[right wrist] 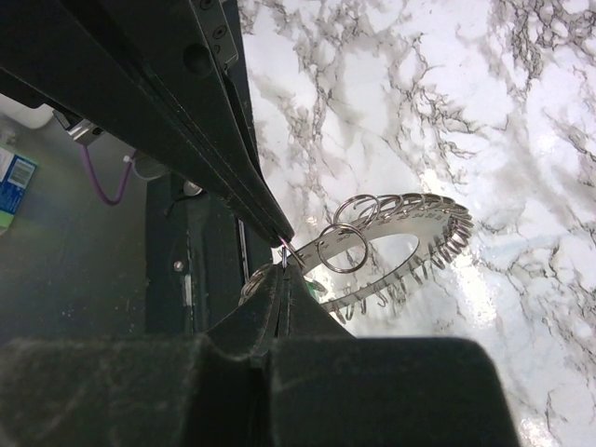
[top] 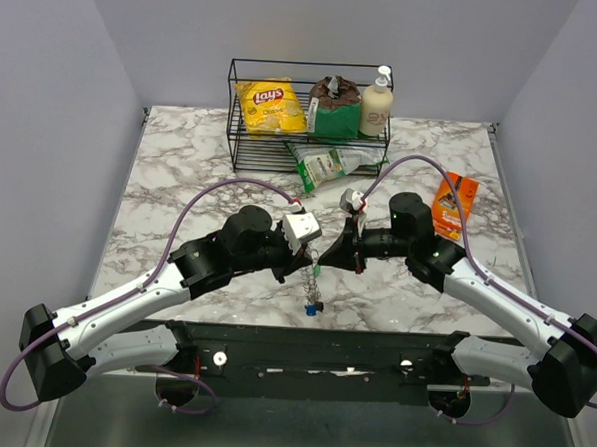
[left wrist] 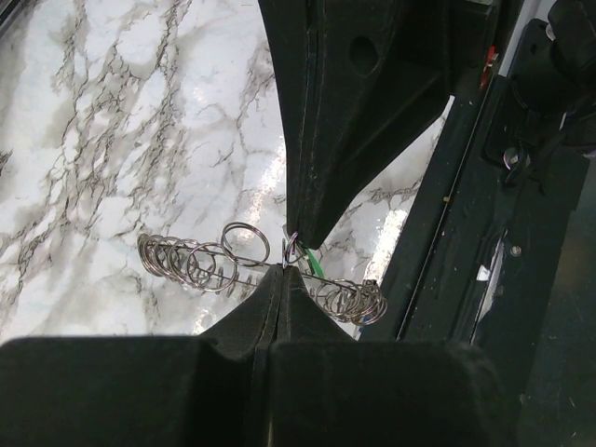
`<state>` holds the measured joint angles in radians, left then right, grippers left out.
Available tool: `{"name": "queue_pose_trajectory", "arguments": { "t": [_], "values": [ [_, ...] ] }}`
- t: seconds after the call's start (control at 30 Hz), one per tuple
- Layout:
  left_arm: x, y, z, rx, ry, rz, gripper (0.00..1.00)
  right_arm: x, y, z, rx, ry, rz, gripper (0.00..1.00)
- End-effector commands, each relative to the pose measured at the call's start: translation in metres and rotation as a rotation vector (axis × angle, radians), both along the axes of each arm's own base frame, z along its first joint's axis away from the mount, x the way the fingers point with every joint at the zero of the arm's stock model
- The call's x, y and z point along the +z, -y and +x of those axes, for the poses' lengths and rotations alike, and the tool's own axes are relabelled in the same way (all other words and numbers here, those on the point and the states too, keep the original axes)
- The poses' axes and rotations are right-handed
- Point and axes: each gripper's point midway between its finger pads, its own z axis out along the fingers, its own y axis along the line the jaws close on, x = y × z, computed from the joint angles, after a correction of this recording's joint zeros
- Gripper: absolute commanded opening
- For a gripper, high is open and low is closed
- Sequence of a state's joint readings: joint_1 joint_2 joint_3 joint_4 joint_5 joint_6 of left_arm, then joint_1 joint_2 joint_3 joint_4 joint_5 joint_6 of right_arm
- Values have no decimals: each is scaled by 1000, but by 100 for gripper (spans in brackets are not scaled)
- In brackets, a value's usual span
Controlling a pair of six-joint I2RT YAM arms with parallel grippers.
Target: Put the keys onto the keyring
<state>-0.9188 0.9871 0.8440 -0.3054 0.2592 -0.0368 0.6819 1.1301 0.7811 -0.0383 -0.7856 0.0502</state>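
The keyring (top: 314, 275) hangs above the table's middle, pinched between both grippers. It is a silvery band carrying several small split rings (left wrist: 186, 262) (right wrist: 410, 219). A blue key (top: 314, 308) dangles at its bottom end. Part of a green key (left wrist: 315, 264) shows just behind the meeting fingertips. My left gripper (top: 308, 256) (left wrist: 282, 271) is shut, its tips on the keyring's band. My right gripper (top: 328, 256) (right wrist: 284, 269) is shut too, meeting the left one tip to tip at a small ring. The red key is hidden.
A black wire basket (top: 232, 130) at the back holds a yellow chips bag (top: 270, 105), a green packet and a soap bottle (top: 376, 103). A green-white pouch (top: 327, 165) lies before it. An orange packet (top: 454, 205) lies at right, beside the right arm.
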Motion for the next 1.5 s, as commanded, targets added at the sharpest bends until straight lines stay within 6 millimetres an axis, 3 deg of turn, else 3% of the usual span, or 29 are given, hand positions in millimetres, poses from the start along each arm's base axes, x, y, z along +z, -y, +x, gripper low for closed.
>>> {"name": "queue_pose_trajectory", "arguments": {
  "t": [0.0, 1.47],
  "values": [
    [17, 7, -5, -45, 27, -47, 0, 8, -6, 10, -14, 59, 13, 1],
    [36, 3, -21, -92, 78, -132, 0, -6, -8, 16, -37, 37, 0, 1]
  ]
}}
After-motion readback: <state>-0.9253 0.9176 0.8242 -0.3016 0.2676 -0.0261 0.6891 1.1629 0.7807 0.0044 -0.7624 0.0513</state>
